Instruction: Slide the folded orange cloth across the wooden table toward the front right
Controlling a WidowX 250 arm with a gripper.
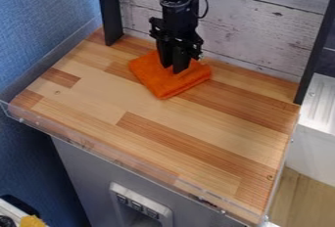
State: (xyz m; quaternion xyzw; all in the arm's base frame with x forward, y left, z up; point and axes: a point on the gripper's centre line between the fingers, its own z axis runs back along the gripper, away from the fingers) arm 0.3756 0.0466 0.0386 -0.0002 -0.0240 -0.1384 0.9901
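Hand (173,69) at orange cloth (162,86) | cloth partly hidden | arm (175,6) cropped at top

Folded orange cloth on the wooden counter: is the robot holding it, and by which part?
It cannot be told: the black gripper is down near the middle of the orange cloth, but whether it grips or only touches it is unclear.

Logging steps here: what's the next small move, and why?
Probably a short lift straight up. The black gripper is down at the folded orange cloth on the striped wooden top; whether it has hold isn't clear, and a lift should tell. Straight up, since the whitewashed plank wall is close behind.
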